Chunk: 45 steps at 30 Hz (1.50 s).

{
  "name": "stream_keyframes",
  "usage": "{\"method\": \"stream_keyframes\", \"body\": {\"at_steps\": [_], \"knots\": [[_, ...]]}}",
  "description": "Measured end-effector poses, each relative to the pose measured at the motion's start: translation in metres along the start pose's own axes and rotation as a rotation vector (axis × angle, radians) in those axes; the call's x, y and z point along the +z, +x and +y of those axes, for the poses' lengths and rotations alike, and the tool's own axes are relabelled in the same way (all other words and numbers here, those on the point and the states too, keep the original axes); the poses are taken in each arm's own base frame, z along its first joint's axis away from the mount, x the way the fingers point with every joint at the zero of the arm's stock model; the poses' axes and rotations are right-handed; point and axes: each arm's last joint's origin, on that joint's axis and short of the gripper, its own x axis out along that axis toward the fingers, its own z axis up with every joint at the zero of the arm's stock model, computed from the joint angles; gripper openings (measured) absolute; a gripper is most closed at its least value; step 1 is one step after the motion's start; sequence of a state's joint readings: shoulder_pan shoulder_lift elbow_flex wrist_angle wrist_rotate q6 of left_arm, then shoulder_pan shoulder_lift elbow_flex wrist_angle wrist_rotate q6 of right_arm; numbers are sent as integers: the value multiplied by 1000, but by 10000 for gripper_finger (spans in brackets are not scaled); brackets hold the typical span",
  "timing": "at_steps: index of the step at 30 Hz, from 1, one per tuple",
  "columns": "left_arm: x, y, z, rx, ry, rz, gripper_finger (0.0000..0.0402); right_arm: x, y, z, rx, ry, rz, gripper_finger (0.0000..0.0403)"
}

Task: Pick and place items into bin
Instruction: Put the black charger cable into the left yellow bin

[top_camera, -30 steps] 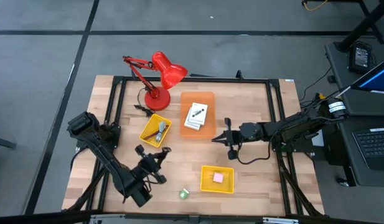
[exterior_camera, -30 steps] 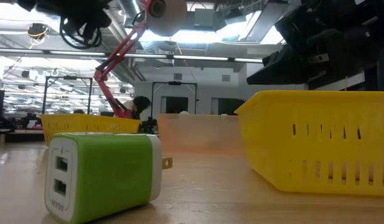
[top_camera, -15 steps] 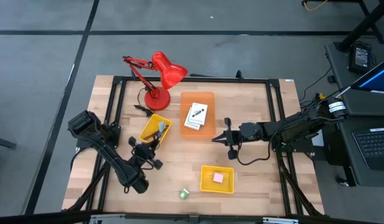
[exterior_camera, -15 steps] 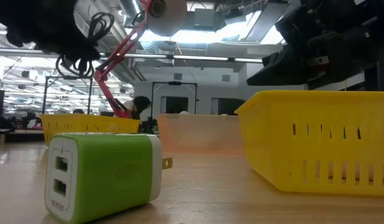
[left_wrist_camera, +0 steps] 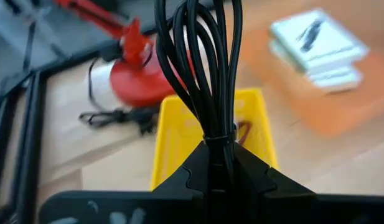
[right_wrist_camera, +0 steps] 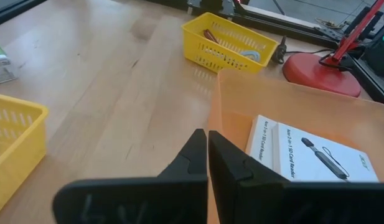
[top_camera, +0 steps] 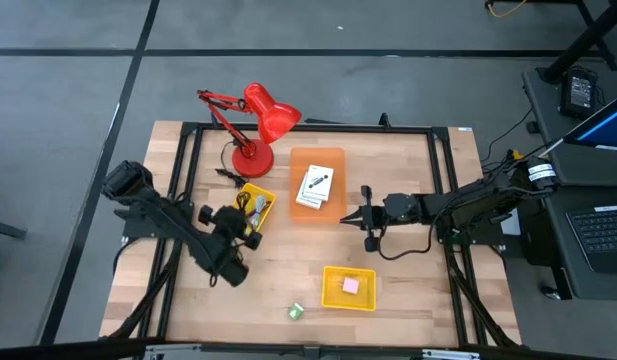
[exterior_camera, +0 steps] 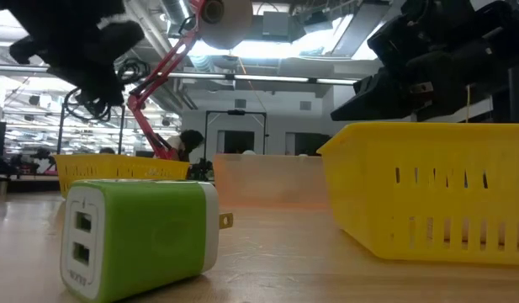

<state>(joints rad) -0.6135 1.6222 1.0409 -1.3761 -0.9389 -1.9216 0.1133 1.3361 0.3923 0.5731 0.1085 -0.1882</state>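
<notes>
My left gripper is shut on a coiled black cord and hovers at the near-left side of a small yellow bin. In the left wrist view that yellow bin lies just beyond the cord, with a maroon cord inside. My right gripper is shut on nothing, beside the orange tray that holds white boxes. A second yellow bin near the front edge holds a pink block. A green charger block lies on its side on the table. My left gripper pinches the black cord bundle at its tied waist between the two fingers. The loops stand out beyond the fingertips. The bundle is lifted clear of the table, and in the low view its loops hang below the gripper.
A red desk lamp stands at the far edge, behind the small yellow bin, its black plug lead on the wood. A black frame runs around the table. Bare wood lies between the bins.
My left gripper has carried the black cord bundle from the middle of the table toward the far edge, up to the small yellow bin by the lamp, staying shut on it. The bundle stays lifted clear. My right arm has barely moved.
</notes>
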Motion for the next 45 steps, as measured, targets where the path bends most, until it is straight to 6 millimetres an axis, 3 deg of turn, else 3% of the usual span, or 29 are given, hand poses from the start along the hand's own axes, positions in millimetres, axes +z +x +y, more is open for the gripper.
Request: {"method": "stream_keyframes", "body": {"at_steps": [12, 22, 36, 45], "knots": [[48, 35, 5, -7, 127, 308, 30, -2, 0, 0, 9, 1, 19, 0], [67, 54, 7, -97, 176, 496, 30, -3, 0, 1, 12, 20, 33, 0], [75, 73, 10, -102, 185, 581, 30, -3, 0, 1, 13, 20, 34, 0], [56, 90, 12, -153, 176, 667, 30, -4, 0, 1, 14, 20, 38, 0]]}}
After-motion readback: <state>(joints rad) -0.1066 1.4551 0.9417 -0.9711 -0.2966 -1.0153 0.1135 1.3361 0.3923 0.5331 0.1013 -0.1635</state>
